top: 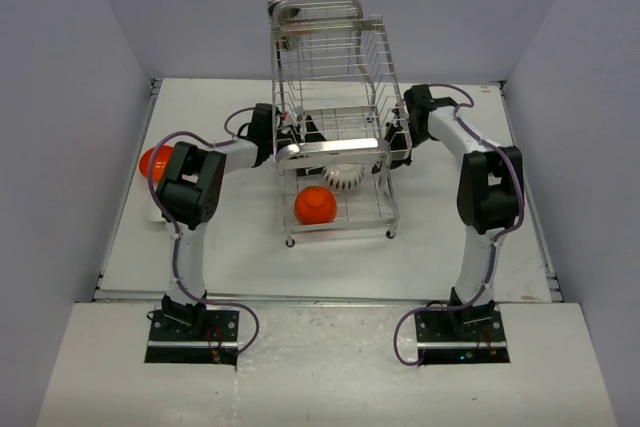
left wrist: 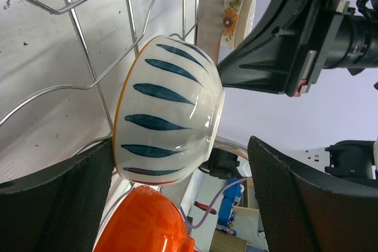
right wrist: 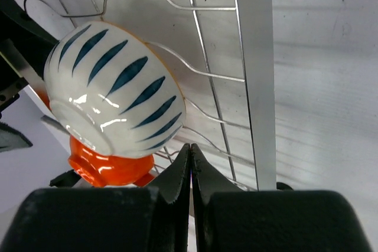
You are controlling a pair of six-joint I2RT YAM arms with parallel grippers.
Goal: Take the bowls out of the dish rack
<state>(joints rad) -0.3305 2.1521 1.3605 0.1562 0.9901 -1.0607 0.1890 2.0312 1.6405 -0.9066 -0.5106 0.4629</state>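
The chrome dish rack (top: 330, 57) stands mid-table. Its lower tier holds an orange bowl (top: 315, 205) and a ribbed white bowl (top: 342, 178). A second orange bowl (top: 153, 160) sits on the table at the left. My left gripper (top: 283, 135) reaches into the rack from the left. In the left wrist view it (left wrist: 180, 146) is open, with a white bowl with blue stripes (left wrist: 168, 110) on the wires between its fingers, above an orange bowl (left wrist: 144, 222). My right gripper (top: 398, 135) is at the rack's right side. It (right wrist: 191, 147) is shut and empty beside the striped bowl (right wrist: 112, 92).
A small bowl with a flower pattern (left wrist: 236, 16) shows behind the rack's flat bar (right wrist: 254, 57). Thin rack wires (left wrist: 88, 51) run close round both grippers. My right gripper (left wrist: 295, 39) faces the left one across the rack. Walls enclose the table on three sides.
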